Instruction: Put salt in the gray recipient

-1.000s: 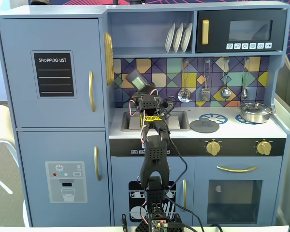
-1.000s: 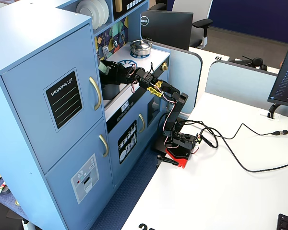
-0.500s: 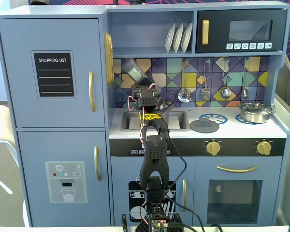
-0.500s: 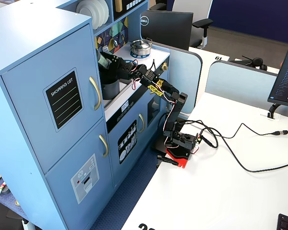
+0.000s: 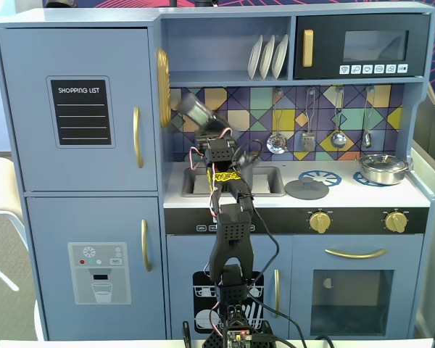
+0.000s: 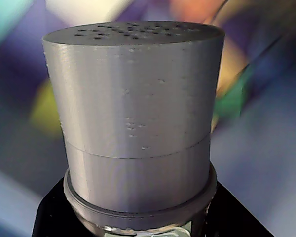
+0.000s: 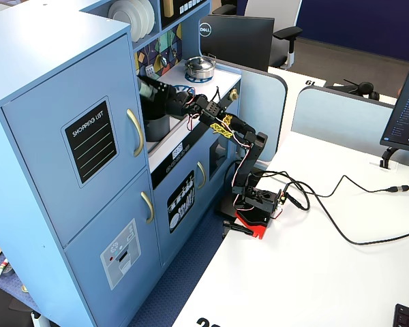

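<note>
The salt shaker, a grey cylinder with small holes in its top, fills the wrist view; the pale green label barely shows at its base. My gripper is shut on its lower part, black jaws on either side. In a fixed view the gripper holds the shaker tilted up and left, above the sink. In another fixed view the shaker in the gripper hangs just above the dark grey pot, which stands in the sink. The arm hides the pot in the front fixed view.
A flat grey lid with a knob lies on the counter right of the sink. A shiny steel pan stands on the right burner. Utensils hang on the tiled back wall. The fridge door handle is to the left.
</note>
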Controlling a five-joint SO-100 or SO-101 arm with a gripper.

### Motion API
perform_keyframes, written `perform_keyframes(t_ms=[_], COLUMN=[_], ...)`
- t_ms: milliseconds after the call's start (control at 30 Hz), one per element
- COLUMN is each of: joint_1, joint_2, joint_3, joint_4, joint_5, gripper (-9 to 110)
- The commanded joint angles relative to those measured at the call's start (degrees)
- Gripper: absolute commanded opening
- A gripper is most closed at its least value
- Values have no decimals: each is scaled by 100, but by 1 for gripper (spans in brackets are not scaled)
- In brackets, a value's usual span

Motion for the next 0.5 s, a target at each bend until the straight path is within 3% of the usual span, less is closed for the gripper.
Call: perform_keyframes(t_ms=[0,300,467], joint_1=[264,2285,3744], joint_2=[44,738,1169], joint_3=[-598,290,1318], joint_4=[-387,-246,-1881], joint_5=[-1986,-7919,-10731], gripper=[0,0,0])
